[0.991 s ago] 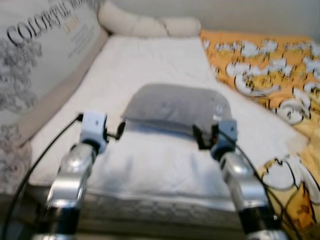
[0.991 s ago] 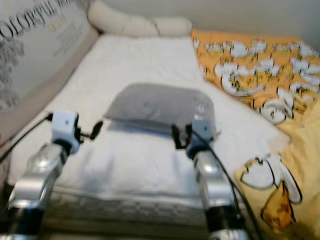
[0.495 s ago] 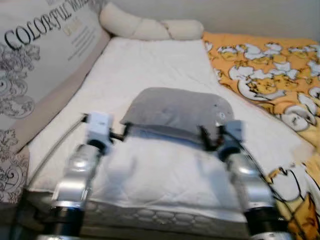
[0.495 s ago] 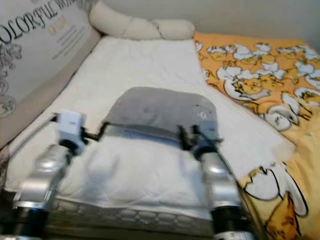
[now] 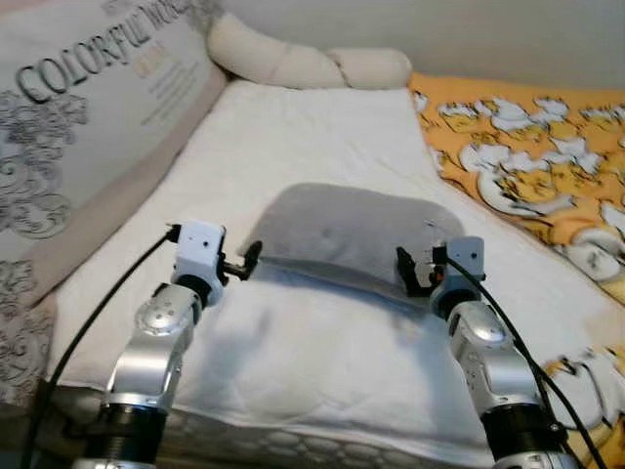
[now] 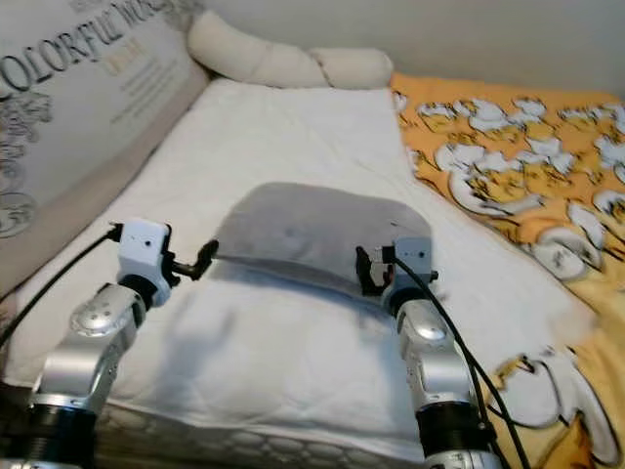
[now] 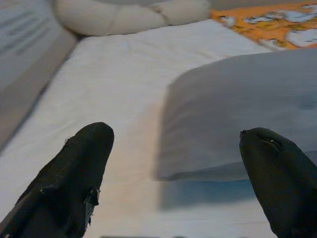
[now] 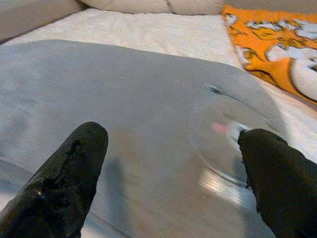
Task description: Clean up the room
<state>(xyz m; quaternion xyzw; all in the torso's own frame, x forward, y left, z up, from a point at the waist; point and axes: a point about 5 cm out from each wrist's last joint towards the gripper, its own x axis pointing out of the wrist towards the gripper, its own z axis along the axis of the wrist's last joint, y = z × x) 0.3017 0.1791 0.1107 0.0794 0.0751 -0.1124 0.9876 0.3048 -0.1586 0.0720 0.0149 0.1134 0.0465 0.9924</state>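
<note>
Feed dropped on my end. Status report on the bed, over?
Left gripper open at grey pillow's left corner. Right gripper open at its right corner. Pillow flat on white mattress, not gripped. Nothing between.

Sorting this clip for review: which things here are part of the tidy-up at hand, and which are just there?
In the job:
- grey pillow lying on the white sheet
- left gripper, fingers open, at the pillow's left corner
- right gripper, fingers open, at its right near edge

Just there:
- white sheet
- orange duck-print blanket
- cream bolster
- printed cushion
</note>
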